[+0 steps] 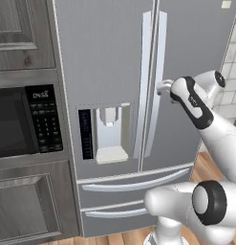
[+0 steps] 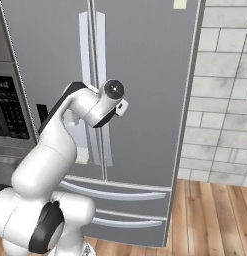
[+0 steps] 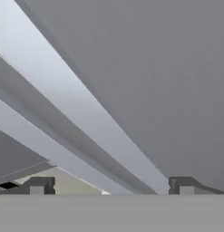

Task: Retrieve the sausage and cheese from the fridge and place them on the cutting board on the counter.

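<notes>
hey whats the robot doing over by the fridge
The white arm has its pincer right up against the fridge, close to the right door's long vertical handle. The pincer is open and holds nothing. Both fridge doors are shut, as are the two drawers below them, so nothing has come out of the fridge yet. It looks set to take hold of that handle and pull the door open. A black microwave sits in the cabinet to the left of the fridge.

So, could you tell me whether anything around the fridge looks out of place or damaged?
Nothing stands out. The fridge has both doors shut and its handles straight, the drawers are closed, and the open gripper sits at the right door's handle.
</notes>
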### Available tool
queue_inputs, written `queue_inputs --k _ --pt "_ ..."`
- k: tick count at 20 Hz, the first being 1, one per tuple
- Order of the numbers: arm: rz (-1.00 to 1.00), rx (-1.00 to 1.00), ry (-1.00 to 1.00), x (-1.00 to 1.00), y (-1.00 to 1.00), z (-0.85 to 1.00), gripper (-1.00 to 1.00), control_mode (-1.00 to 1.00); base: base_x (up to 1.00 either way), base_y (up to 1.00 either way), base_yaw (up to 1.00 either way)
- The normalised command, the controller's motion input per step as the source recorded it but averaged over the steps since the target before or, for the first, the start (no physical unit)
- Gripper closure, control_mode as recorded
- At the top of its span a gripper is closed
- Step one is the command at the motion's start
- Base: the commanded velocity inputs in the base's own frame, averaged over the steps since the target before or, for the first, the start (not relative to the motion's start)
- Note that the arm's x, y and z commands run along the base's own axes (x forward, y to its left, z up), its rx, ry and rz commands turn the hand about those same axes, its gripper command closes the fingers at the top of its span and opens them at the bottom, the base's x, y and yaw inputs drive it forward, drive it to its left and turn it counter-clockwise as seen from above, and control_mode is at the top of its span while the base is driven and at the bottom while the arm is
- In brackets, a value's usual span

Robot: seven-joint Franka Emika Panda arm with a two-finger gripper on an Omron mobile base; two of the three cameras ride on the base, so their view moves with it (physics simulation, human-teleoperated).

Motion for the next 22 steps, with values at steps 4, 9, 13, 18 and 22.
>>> queue_inputs --k 4,9,13,18,22 --pt "0.00 0.00 0.00 0.43 0.00 -0.03 -1.00 -1.00 0.00 0.00 0.00" --pt "0.00 0.00 0.00 0.31 0.08 -0.14 -1.00 -1.00 0.00 0.00 0.00" --pt "0.00 0.00 0.00 0.31 0.02 -0.15 -1.00 -1.00 0.00 0.00 0.00" --pt "0.00 0.00 -0.02 0.32 0.11 -0.16 -1.00 -1.00 0.00 0.00 0.00" --pt "0.00 0.00 -0.26 0.22 0.40 -0.36 -1.00 -1.00 0.00 0.00 0.00"
